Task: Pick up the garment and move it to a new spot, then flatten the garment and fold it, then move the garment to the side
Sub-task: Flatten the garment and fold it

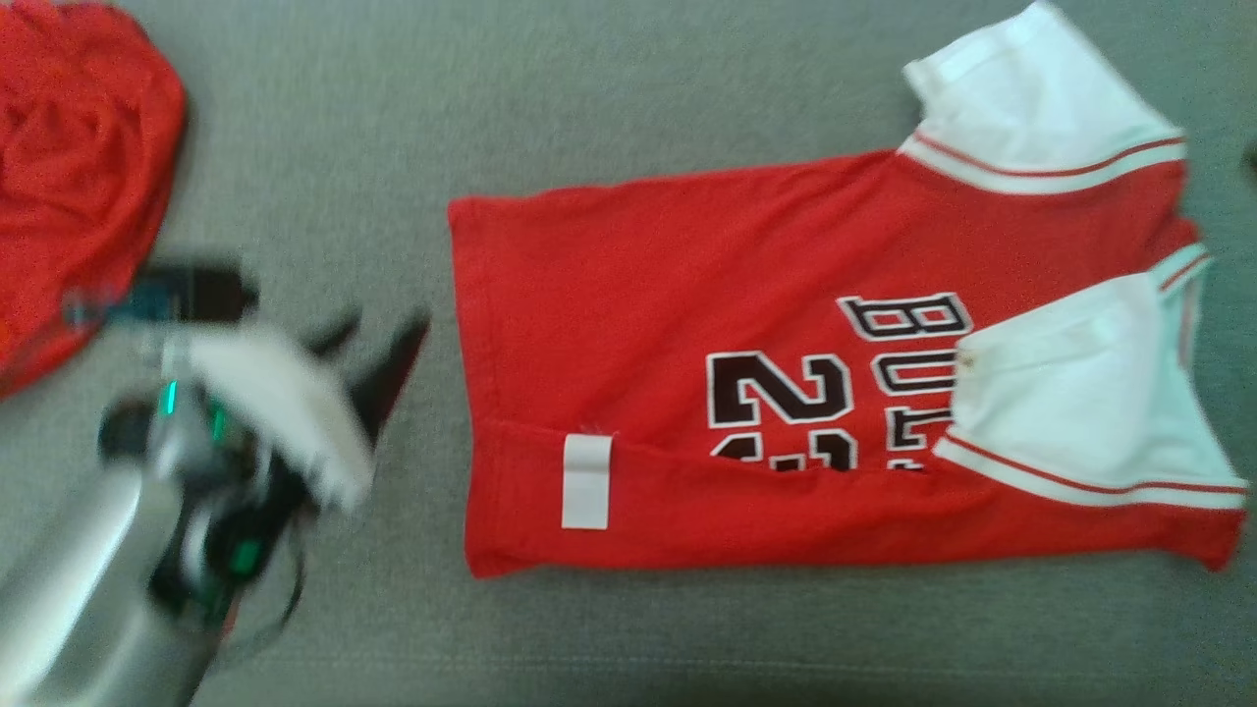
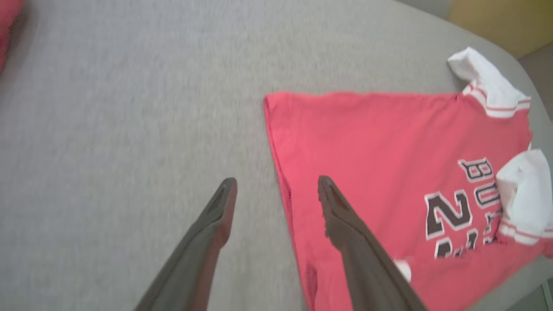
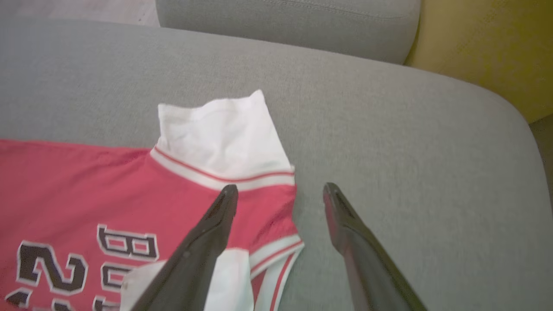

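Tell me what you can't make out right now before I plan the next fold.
Lettering on the jersey: head view, lower part covered by the folded-over strip and the white sleeve.
Second red cloth: head view, cut off by the left edge.
Left gripper: head view, blurred, details unclear.
Jersey's near hem: left wrist view, partly behind a finger.

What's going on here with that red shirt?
A two-armed robot is folding a red jersey on a grey cushion. The jersey lies flat, with its near edge and one white sleeve folded over. The left gripper and right gripper hang open at opposite ends, holding nothing. Another red cloth lies off to the left.
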`<state>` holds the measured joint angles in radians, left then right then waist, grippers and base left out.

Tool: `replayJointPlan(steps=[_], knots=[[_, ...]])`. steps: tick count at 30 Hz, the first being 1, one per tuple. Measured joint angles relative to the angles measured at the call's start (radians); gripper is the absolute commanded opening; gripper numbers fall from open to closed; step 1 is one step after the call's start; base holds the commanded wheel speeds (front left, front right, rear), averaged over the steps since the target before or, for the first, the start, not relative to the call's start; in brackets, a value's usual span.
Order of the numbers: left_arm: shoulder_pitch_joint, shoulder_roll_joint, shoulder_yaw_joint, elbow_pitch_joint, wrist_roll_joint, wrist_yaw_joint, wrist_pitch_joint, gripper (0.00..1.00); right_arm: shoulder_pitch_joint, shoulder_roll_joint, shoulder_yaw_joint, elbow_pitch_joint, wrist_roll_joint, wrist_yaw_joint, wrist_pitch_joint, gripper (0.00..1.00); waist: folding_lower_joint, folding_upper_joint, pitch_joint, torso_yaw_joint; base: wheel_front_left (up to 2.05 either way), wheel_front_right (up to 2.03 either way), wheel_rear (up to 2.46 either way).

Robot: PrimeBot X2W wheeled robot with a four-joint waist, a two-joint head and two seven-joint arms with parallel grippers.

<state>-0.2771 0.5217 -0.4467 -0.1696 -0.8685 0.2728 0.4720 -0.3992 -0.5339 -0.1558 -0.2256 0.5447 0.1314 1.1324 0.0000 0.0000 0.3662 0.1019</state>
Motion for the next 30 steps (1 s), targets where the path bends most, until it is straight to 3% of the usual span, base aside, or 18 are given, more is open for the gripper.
replayJointPlan(steps=[6, 12, 20, 30], knots=[[-0.305, -0.155, -0.080, 0.186, 0.047, -0.047, -0.007, 1.00, -0.269, 0.004, 0.095, 0.176, -0.139, 0.000, -0.017, 1.00, 0.0003, -0.0001, 0.116, 0.051, 0.00, 0.00, 0.00], [-0.449, -0.243, -0.142, 0.355, 0.075, -0.107, -0.007, 1.00, -0.411, 0.009, 0.152, 0.358, -0.219, 0.000, -0.087, 1.00, 0.0003, -0.0001, 0.209, 0.121, 0.00, 0.00, 0.00], [-0.517, -0.259, -0.167, 0.391, 0.072, -0.177, 0.025, 1.00, -0.495, 0.014, 0.210, 0.476, -0.205, 0.000, -0.111, 1.00, 0.0002, -0.0001, 0.255, 0.162, 0.00, 0.00, 0.00], [-0.507, -0.247, -0.168, 0.382, 0.030, -0.194, 0.063, 1.00, -0.495, 0.016, 0.252, 0.503, -0.141, 0.000, -0.094, 1.00, 0.0000, 0.0000, 0.234, 0.128, 0.00, 0.00, 0.00]])
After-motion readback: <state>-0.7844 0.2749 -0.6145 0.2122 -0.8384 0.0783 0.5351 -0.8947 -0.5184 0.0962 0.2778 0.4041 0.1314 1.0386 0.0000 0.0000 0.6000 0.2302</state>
